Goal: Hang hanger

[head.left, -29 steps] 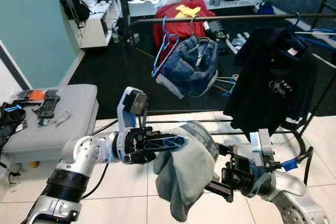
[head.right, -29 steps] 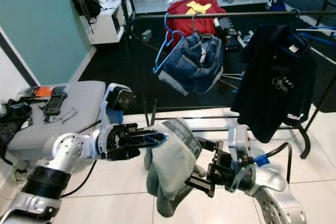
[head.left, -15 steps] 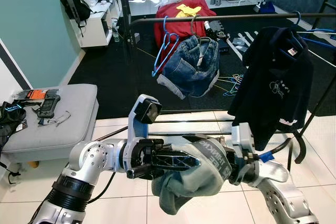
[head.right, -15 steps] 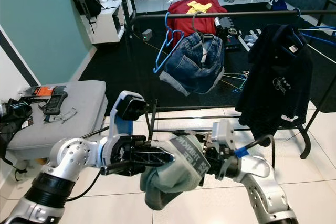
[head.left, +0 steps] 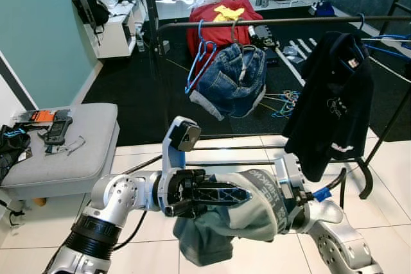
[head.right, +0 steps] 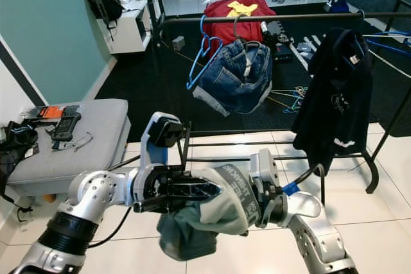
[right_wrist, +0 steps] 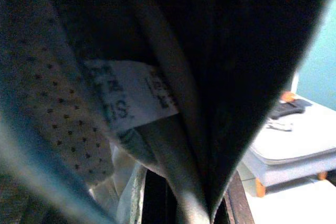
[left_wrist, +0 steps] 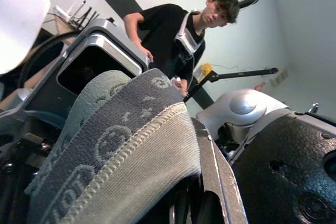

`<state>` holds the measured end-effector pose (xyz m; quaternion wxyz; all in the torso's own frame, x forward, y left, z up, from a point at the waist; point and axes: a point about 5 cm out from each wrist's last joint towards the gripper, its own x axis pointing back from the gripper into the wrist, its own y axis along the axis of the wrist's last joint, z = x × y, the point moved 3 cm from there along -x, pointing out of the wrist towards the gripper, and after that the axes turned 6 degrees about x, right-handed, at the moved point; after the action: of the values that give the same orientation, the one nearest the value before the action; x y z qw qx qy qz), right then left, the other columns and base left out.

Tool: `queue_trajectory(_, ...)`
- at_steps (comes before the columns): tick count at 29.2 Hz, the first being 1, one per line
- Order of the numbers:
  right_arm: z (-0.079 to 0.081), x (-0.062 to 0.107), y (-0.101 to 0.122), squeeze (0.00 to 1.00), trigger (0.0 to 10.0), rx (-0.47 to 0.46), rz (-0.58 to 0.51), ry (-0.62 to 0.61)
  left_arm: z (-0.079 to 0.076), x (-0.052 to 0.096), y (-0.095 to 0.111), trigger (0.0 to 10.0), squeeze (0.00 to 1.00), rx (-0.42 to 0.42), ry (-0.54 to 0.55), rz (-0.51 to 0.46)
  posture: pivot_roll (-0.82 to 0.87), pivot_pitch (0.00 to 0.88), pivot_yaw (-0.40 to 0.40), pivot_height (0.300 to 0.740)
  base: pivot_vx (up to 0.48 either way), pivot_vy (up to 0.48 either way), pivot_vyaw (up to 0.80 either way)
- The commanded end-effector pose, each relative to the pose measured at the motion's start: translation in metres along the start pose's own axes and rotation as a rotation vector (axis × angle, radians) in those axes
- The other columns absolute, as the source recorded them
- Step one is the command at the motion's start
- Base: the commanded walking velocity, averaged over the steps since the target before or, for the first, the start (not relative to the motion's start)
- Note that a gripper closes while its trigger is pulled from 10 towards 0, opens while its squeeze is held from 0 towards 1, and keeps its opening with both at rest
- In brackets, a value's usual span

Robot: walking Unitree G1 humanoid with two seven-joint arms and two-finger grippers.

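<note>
Holding a grey-green garment (head.left: 247,206) low in front of the robot, between both arms, well short of the clothes rail (head.left: 276,22). The left gripper (head.left: 221,194) has its long black fingers pushed into the fabric at the waistband; whether they pinch it or merely prop it up I cannot tell. The right gripper (head.right: 260,200) is buried in the cloth, state unreadable. Right wrist view: inside of the garment, a white size label (right_wrist: 128,100) close to the lens. No hanger is discernible inside the garment.

Risks, as judgement: most of the cloth sags in a bunch below the fingers, so if the fingers are only propping it, it may slide off onto the tiled floor (head.left: 160,229). The rail is already crowded by denim shorts (head.left: 234,81) on hangers and a black shirt (head.left: 331,94); lifting blind could snag them.

Versus half a second ago: the left gripper has advanced further into the garment, the right arm has shifted slightly at about the same height, and the hanging bunch sits darker and more folded beneath. A person (left_wrist: 181,30) stands behind, seen in the left wrist view.
</note>
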<state>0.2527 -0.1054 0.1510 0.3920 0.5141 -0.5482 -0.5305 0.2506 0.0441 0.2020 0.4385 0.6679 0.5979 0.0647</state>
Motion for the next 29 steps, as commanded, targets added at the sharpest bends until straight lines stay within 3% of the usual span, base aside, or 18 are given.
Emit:
queue_trajectory(1, -0.002, -0.004, -0.003, 0.0, 0.0, -0.002, 0.012, -0.016, 0.001, 0.002, 0.004, 0.0, 0.0, -0.015, 0.017, -0.012, -0.09, 0.063, 0.054, 0.74, 0.0, 0.0, 0.0)
queue_trajectory(9, -0.009, 0.0, -0.002, 0.0, 0.0, -0.015, 0.006, -0.059, 0.004, 0.008, 0.005, 0.0, 0.0, -0.038, 0.063, -0.03, -0.09, 0.059, 0.052, 0.74, 0.0, 0.0, 0.0)
queue_trajectory(11, -0.011, 0.001, 0.001, 0.0, 0.0, -0.016, -0.008, -0.076, 0.01, 0.012, 0.007, 0.0, 0.0, -0.087, 0.12, -0.052, -0.09, 0.058, 0.052, 0.74, 0.0, 0.0, 0.0)
queue_trajectory(12, -0.012, 0.002, 0.002, 0.0, 0.0, -0.01, -0.014, -0.09, 0.02, 0.014, 0.011, 4.7, 0.0, -0.139, 0.21, -0.071, -0.09, 0.058, 0.052, 0.74, 0.0, 0.0, 0.0)
queue_trajectory(14, -0.012, 0.002, 0.002, 0.0, 0.0, -0.01, -0.014, -0.09, 0.02, 0.014, 0.011, 4.7, 0.0, -0.139, 0.21, -0.071, -0.09, 0.058, 0.052, 0.74, 0.0, 0.0, 0.0)
queue_trajectory(15, -0.013, 0.003, 0.003, 0.0, 0.0, -0.005, -0.015, -0.1, 0.026, 0.017, 0.014, 10.0, 0.99, -0.154, 0.26, -0.094, -0.09, 0.054, 0.053, 0.74, 0.0, 0.0, 0.0)
queue_trajectory(17, -0.014, 0.003, 0.003, 0.0, 0.0, -0.001, -0.015, -0.105, 0.029, 0.019, 0.015, 10.0, 1.0, -0.159, 0.289, -0.105, -0.09, 0.053, 0.054, 0.74, 0.0, 0.0, 0.0)
queue_trajectory(20, -0.015, 0.004, 0.003, 0.0, 0.0, 0.001, -0.014, -0.109, 0.03, 0.02, 0.016, 10.0, 1.0, -0.16, 0.302, -0.11, -0.09, 0.052, 0.054, 0.74, 0.0, 0.0, 0.0)
queue_trajectory(21, -0.016, 0.004, 0.003, 0.0, 0.0, 0.008, -0.013, -0.115, 0.034, 0.024, 0.018, 10.0, 1.0, -0.226, 0.355, -0.111, -0.09, 0.049, 0.056, 0.74, 0.0, 0.0, 0.0)
queue_trajectory(23, -0.016, 0.004, 0.003, 0.0, 0.0, 0.008, -0.013, -0.115, 0.034, 0.024, 0.018, 10.0, 1.0, -0.226, 0.355, -0.111, -0.09, 0.049, 0.056, 0.74, 0.0, 0.0, 0.0)
queue_trajectory(24, -0.018, 0.005, 0.003, 0.0, 0.0, 0.018, -0.008, -0.13, 0.04, 0.031, 0.025, 10.0, 0.0, -0.302, 0.438, -0.147, -0.1, 0.046, 0.06, 0.74, 0.0, 0.0, 0.0)
queue_trajectory(25, -0.018, 0.005, 0.003, 0.0, 0.0, 0.018, -0.008, -0.13, 0.04, 0.031, 0.025, 10.0, 0.0, -0.302, 0.438, -0.147, -0.1, 0.046, 0.06, 0.74, 0.0, 0.0, 0.0)
queue_trajectory(26, -0.023, 0.01, 0.001, 0.0, 0.0, 0.039, 0.015, -0.168, 0.044, 0.046, 0.039, 10.0, 0.0, -0.401, 0.564, -0.236, -0.1, 0.047, 0.06, 0.74, 0.0, 0.0, 0.0)
queue_trajectory(27, -0.023, 0.01, 0.001, 0.0, 0.0, 0.039, 0.015, -0.168, 0.044, 0.046, 0.039, 10.0, 0.0, -0.401, 0.564, -0.236, -0.1, 0.047, 0.06, 0.74, 0.0, 0.0, 0.0)
queue_trajectory(28, -0.034, 0.018, -0.005, 0.0, 0.0, 0.092, 0.088, -0.249, 0.045, 0.071, 0.062, 10.0, 0.0, -0.502, 0.737, -0.401, -0.1, 0.046, 0.056, 0.74, 0.0, 0.0, 0.0)
queue_trajectory(29, -0.034, 0.018, -0.005, 0.0, 0.0, 0.092, 0.088, -0.249, 0.045, 0.071, 0.062, 10.0, 0.0, -0.502, 0.737, -0.401, -0.1, 0.046, 0.056, 0.74, 0.0, 0.0, 0.0)
